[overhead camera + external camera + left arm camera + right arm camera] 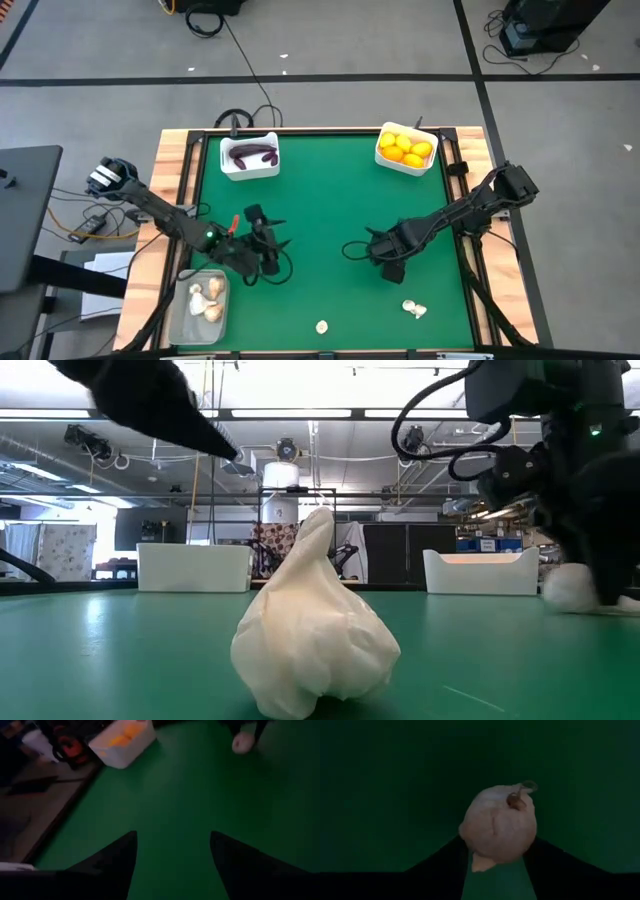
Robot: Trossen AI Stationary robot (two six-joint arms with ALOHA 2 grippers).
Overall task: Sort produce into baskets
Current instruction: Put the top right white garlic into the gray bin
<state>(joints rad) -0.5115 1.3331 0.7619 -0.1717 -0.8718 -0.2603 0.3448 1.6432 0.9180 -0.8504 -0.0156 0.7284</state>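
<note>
My right gripper points down over the green mat's right half, shut on a cream-white garlic bulb that it hides in the high view. My left gripper hangs open over the mat's left half, nothing between its fingers. Two loose garlic bulbs lie on the mat: one near the front edge, one front right. The clear basket at front left holds garlic. The far-left white basket holds purple eggplants, the far-right one yellow citrus. My right gripper pinches the garlic bulb by its two opposite sides between its two fingers, coming from above and pointing down. The bulb's stalk end shows clear of the fingers. In the low view the bulb sits at mat level under the gripper.
The wooden table rim frames the mat. Cables and a dark stand lie off the table to the left. Bare mat stretches between the two arms and toward the far baskets.
</note>
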